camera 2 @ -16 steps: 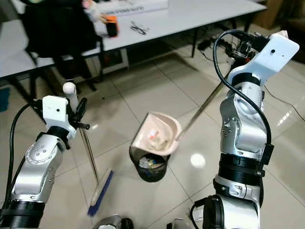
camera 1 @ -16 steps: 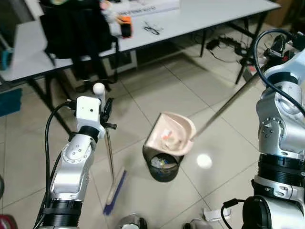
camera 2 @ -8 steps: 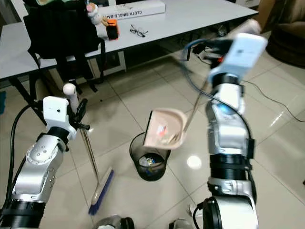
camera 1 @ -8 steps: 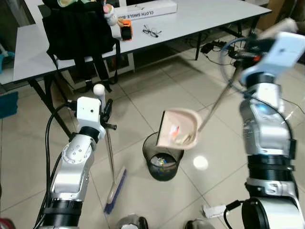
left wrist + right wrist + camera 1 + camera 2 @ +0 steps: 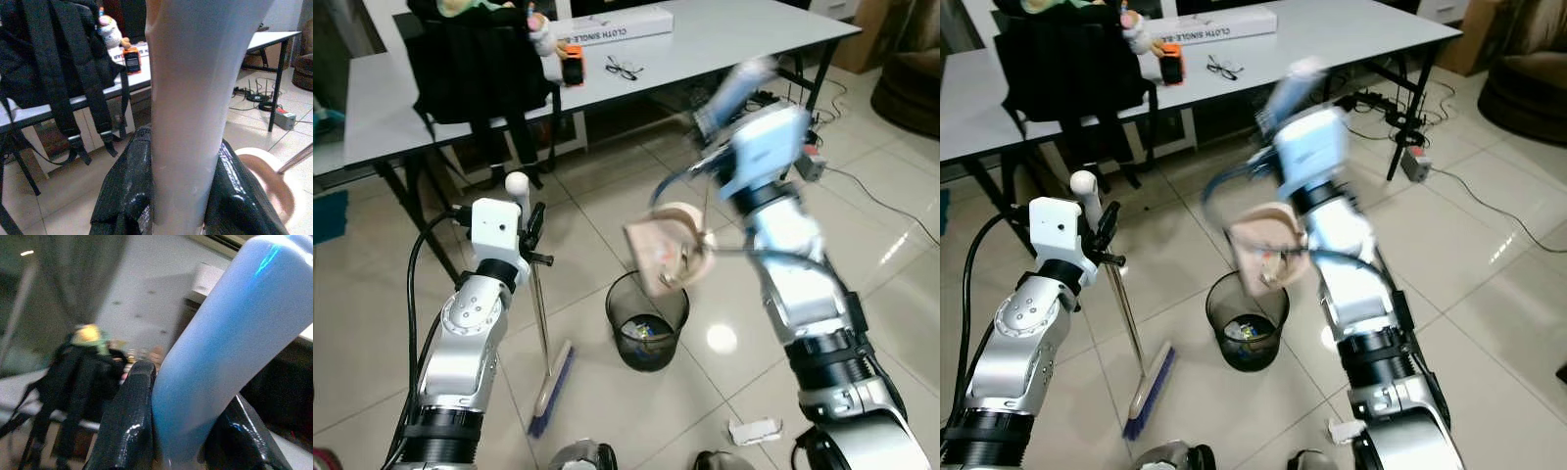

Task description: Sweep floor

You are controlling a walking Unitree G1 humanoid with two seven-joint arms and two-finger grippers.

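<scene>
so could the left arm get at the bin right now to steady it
Probably not. The left gripper is shut on the broom handle, holding it upright beside the bin, so it has nothing free to grab with. The dustpan, tipped over the bin by the right gripper, also crowds the rim.

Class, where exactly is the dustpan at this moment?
The dustpan is tipped up directly above the black trash bin at the centre of the eye views, held by the right gripper, right of the broom.
</scene>
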